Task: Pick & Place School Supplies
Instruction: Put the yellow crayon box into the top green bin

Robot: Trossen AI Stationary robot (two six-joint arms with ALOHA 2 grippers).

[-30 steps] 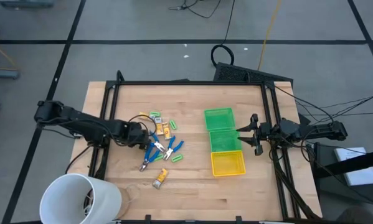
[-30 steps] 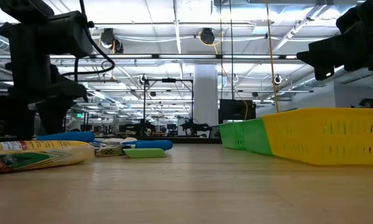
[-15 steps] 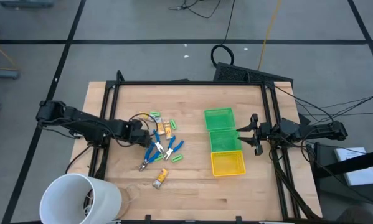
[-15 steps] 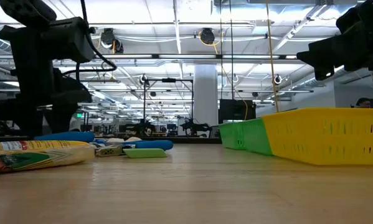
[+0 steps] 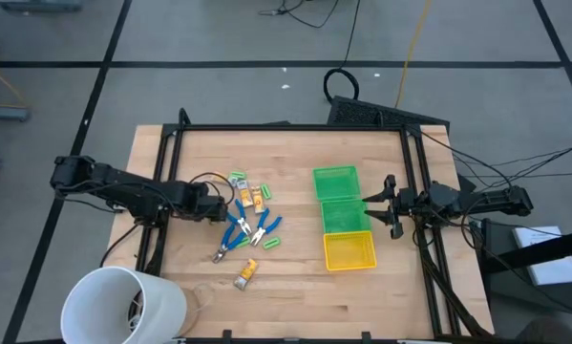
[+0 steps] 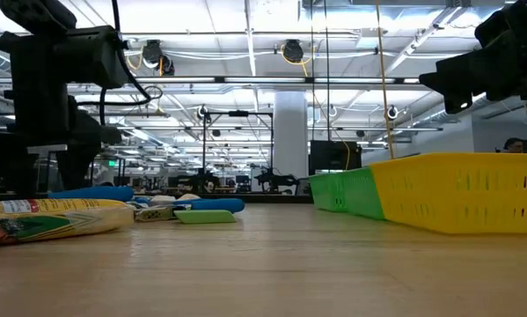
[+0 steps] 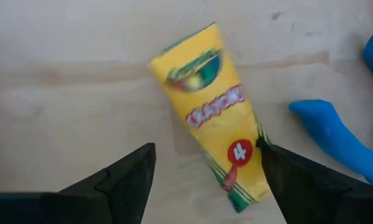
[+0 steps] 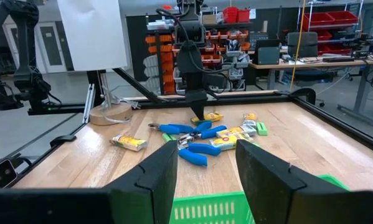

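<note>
The school supplies lie in a loose cluster (image 5: 247,205) left of the table's middle: yellow crayon boxes, short green pieces and blue-handled pliers (image 5: 236,229). One more yellow pack (image 5: 246,273) lies apart, nearer the front edge. My left gripper (image 5: 215,204) points down at the cluster's left side. It is open, and in the left wrist view its gripper (image 7: 206,149) straddles a yellow crayon box (image 7: 214,112) that lies flat on the wood. I cannot tell whether a finger touches the box. My right gripper (image 5: 389,204) waits open at the right, beside the bins.
A row of bins, two green (image 5: 337,196) and one yellow (image 5: 349,251), stands right of the middle. A large white cup (image 5: 123,304) sits at the near left corner. A blue plier handle (image 7: 335,140) lies close beside the crayon box. A black frame (image 5: 295,127) rims the table.
My left gripper has rolled a little about its downward-pointing line while staying over the cluster's left side. Its fingers have kept the same gap. The supplies have not moved.
</note>
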